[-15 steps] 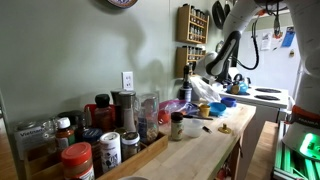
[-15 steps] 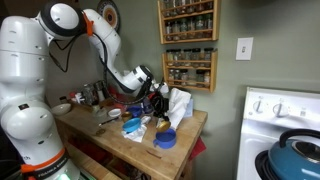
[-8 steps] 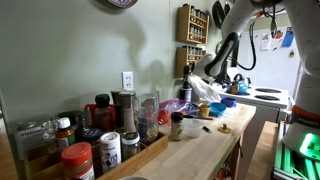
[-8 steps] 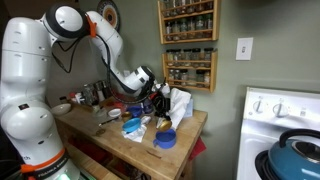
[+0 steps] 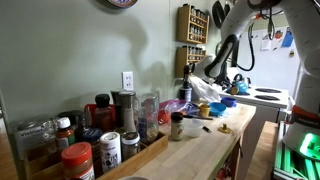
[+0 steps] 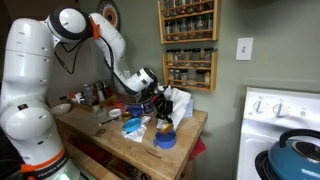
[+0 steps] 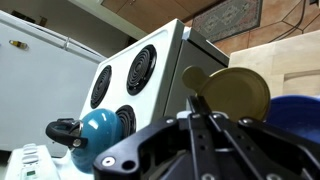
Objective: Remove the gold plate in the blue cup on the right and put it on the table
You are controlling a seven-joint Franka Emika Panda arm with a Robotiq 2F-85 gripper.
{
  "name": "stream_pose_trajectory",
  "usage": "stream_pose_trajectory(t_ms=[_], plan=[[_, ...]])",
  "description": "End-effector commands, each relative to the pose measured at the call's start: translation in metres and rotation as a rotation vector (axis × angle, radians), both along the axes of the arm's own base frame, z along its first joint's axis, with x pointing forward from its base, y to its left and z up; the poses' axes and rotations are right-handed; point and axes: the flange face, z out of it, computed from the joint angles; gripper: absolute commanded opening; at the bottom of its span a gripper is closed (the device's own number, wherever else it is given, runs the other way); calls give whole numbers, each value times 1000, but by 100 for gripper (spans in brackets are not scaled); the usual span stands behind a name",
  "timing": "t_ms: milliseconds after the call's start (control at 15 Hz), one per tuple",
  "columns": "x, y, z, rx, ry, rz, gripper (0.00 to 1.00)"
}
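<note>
Pinching the gold plate (image 7: 235, 92) by its edge, my end effector (image 7: 197, 102) holds it just above the blue cup (image 7: 296, 110) — over the table (image 5: 205, 145).

Readable text: none in any view.
Jar labels (image 5: 110, 150) on the table (image 5: 200, 150): too small and blurred to read.
Spice rack jars (image 6: 188, 20): labels illegible.

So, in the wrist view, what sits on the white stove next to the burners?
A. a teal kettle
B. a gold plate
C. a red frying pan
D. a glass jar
A: a teal kettle with a black handle sits on the white stove beside the burners.
</note>
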Motion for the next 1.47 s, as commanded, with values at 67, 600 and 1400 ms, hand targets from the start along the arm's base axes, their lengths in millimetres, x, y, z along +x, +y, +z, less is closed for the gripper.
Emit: stream_pose_trajectory(t_ms=[67, 600, 1400], plan=[[4, -7, -3, 68, -15, 20, 0], [-14, -33, 13, 233, -136, -35, 0], [-95, -87, 62, 697, -444, -224, 0]])
